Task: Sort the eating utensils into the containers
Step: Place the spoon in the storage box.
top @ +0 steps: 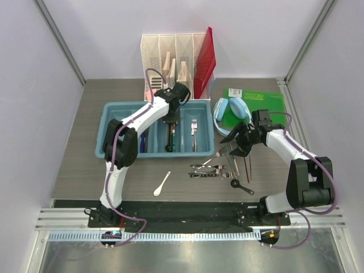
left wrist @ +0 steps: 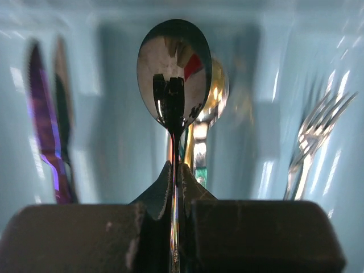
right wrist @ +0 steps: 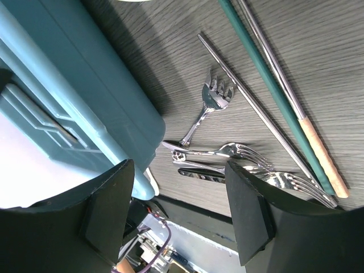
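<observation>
Sorting stands partway: the tray point(top: 106, 122) holds knives point(left wrist: 45, 131), a gold spoon point(left wrist: 216, 94) and a fork point(left wrist: 310, 142); forks point(top: 213, 169), chopsticks point(top: 247, 165) and a white spoon point(top: 162, 183) lie on the tabletop point(top: 79, 170). The left arm point(top: 142, 116) stretches over the tray, left fingers point(left wrist: 158, 196) clamped on a spoon point(left wrist: 173, 68) above a middle compartment. The right fingers point(right wrist: 108, 210) hang spread above the loose forks.

Left wrist: spoon point(left wrist: 173, 68) handle visible between left gripper's fingers, lower centre; fork point(left wrist: 311, 139), right, blurred; right wrist: chopsticks point(right wrist: 266, 77) cut by top edge.
</observation>
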### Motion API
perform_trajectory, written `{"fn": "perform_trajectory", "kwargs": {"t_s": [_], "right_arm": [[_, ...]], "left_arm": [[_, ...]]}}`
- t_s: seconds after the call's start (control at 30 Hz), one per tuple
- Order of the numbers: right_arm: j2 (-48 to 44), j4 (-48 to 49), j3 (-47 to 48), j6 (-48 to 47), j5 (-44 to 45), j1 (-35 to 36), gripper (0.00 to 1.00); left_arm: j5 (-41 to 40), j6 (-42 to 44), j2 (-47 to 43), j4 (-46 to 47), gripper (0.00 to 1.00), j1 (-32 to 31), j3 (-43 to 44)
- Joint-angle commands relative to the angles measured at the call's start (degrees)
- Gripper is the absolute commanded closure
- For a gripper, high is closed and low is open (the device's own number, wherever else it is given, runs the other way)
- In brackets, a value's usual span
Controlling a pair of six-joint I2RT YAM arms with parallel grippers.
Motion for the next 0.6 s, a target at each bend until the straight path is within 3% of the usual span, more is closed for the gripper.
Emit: {"fn": "perform_trajectory", "kwargs": {"t_s": [0.0,0.3,0.4,0.43,0.57], "right_arm": [[-0.46,1.66,-0.67,1.01,-0.68,0.1,0.3],[-0.72,1.58,-0.93,1.09,-0.86,0.1,0.3],[-0.89,1.57,-1.11,0.92,-1.03,0.19,0.3],[-1.07,1.58,-1.11,0.92,-0.95,0.19,0.3],[-1.07,1.4,-1.11,0.74,-0.95,0.1,0.3]], "left_arm": [[4.72,-0.21,-2.83,4.86,1.0,-0.67,-4.62],[4.9,-1.43,-0.02,3.47,0.99,-1.2,-4.19],[2.71,-2.14,-1.15,2.23,0.81,-1.63,-4.27],[1.83,-2.4,-2.29,2.66,0.69,-1.64,-5.06],[-0.64,-5.29,-9.67,6.79,0.6,-1.73,-12.51]]}}
